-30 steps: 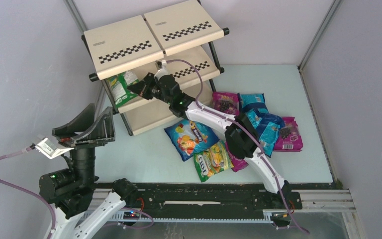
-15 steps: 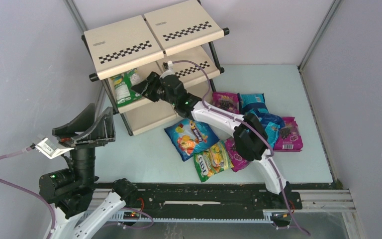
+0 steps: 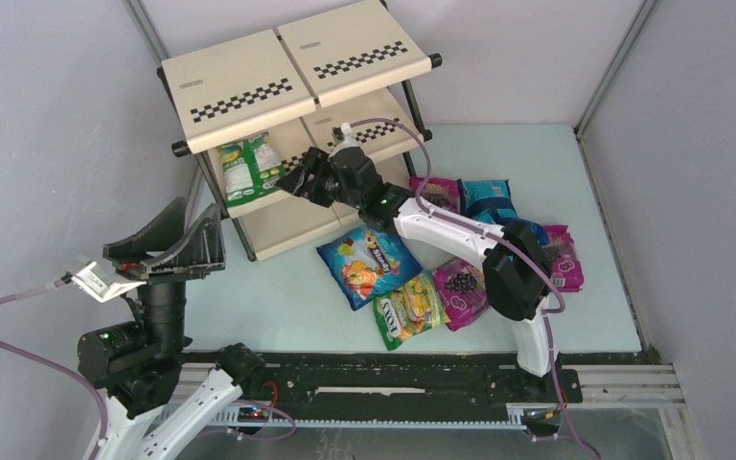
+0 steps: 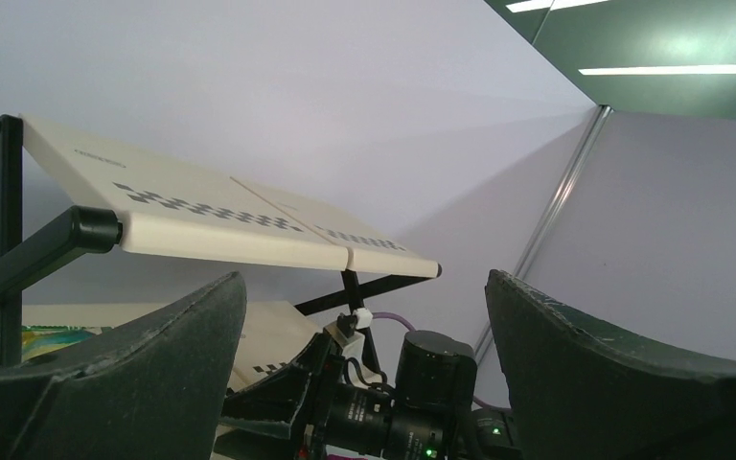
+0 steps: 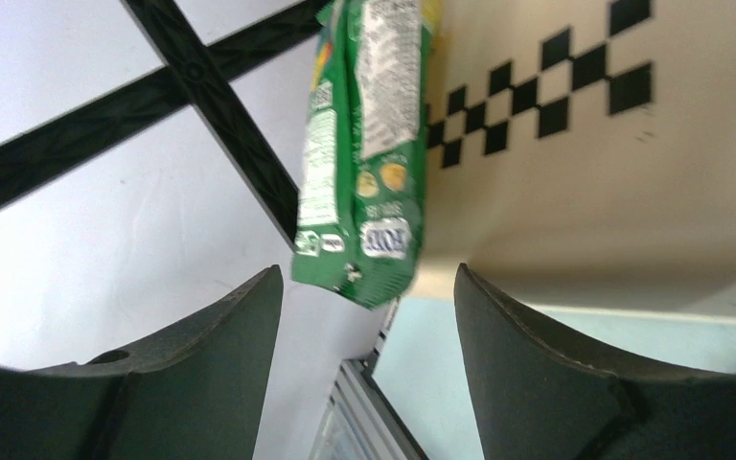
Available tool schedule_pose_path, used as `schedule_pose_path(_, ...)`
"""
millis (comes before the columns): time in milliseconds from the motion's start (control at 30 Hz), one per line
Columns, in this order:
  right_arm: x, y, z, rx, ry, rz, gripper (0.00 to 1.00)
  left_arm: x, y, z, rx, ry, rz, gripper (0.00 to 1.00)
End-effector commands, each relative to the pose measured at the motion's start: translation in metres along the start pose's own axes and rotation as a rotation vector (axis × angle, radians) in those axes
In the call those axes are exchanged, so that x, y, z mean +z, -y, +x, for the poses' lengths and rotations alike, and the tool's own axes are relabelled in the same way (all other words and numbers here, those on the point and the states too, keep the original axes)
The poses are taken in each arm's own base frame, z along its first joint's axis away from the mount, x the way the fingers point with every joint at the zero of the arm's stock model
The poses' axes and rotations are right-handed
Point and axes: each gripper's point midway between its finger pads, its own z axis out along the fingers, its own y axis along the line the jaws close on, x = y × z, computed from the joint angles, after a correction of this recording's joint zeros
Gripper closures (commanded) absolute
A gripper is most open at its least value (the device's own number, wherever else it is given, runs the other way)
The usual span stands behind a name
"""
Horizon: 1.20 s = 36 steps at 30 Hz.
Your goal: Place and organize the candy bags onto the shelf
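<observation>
- Right wrist view: the right gripper [image 5: 366,280] gapes wide and holds nothing. A green candy bag [image 5: 369,144] stands on the shelf [image 5: 575,192], just ahead of its fingertips.
- Other candy bags [image 3: 369,264] lie to the right of it, lower down.
- These pouches are probably light, soft and slippery, so pinch a crimped edge.
- Well apart, the left gripper [image 4: 364,287] is likewise spread and empty.

You see the beige shelf [image 3: 235,77] with black-white checkered strips, the green bag [image 3: 247,169] at left, and the magenta bag [image 3: 462,290] and teal bag [image 3: 487,196] at right.
</observation>
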Motion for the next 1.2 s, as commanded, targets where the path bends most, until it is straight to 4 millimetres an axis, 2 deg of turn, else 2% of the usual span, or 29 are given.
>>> schedule_pose_path(0, -0.008, -0.006, -0.001, -0.019, -0.006, -0.024, 0.33, 0.008, 0.004, 0.006, 0.016, -0.013, 0.011, 0.0)
schedule_pose_path(267, 0.002, -0.016, 0.0, 0.033, 0.006, -0.095, 0.61, 0.008, 0.004, 0.007, 0.016, -0.016, 0.013, 0.0)
schedule_pose_path(500, 0.006, -0.024, -0.002, 0.053, 0.008, -0.121, 0.62, 0.007, 0.005, 0.006, 0.012, -0.013, 0.018, 0.0)
schedule_pose_path(633, 0.015, -0.026, -0.004, 0.066, 0.006, -0.133, 0.81, 0.007, 0.005, 0.006, 0.013, -0.014, 0.017, 0.0)
schedule_pose_path(867, 0.027, -0.027, -0.009, 0.065, 0.01, -0.128, 0.94, 0.008, 0.005, 0.008, 0.015, -0.019, 0.018, 0.0)
schedule_pose_path(967, 0.026, -0.028, -0.011, 0.058, 0.009, -0.127, 0.91, 0.008, 0.005, 0.009, 0.016, -0.02, 0.017, 0.0)
schedule_pose_path(1100, 0.012, -0.033, -0.012, 0.006, -0.005, -0.124, 0.67, 0.008, 0.005, 0.01, 0.016, -0.023, 0.018, 0.0)
schedule_pose_path(1167, -0.005, -0.042, -0.012, -0.019, -0.024, -0.154, 0.57, 0.009, 0.005, 0.011, 0.017, -0.026, 0.017, 0.0)
